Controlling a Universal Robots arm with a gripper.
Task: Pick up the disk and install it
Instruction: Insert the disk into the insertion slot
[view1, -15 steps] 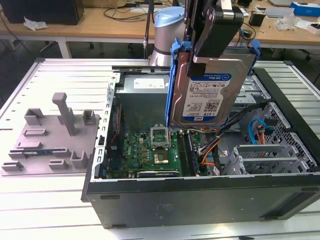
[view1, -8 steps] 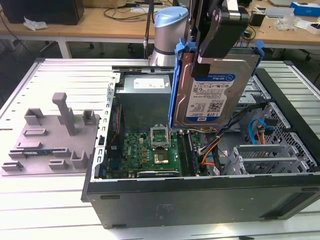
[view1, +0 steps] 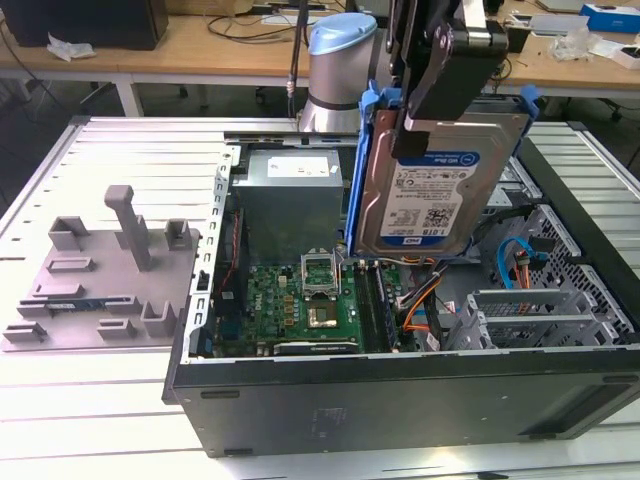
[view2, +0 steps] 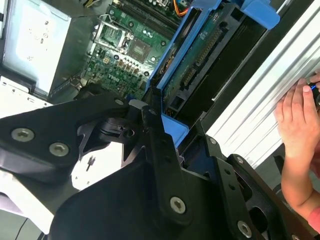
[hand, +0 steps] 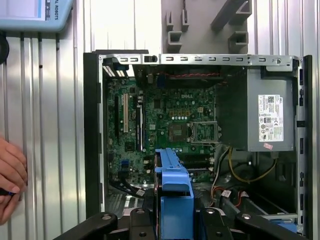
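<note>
Blue-bracketed disk (view1: 430, 195) is lifted, clamped upright in the gripper (view1: 420, 118) and hanging over the open computer case (view1: 400, 390) beside the motherboard (view1: 300, 295), so pickup looks done, install not yet.

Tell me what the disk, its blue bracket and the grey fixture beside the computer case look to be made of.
The disk looks like bare metal, dull silver sheen, with a glossy printed label. The blue bracket is probably moulded plastic: even saturated colour, soft shine. The grey fixture is likely plastic too, matte and uniformly grey; exact kind unclear.
</note>
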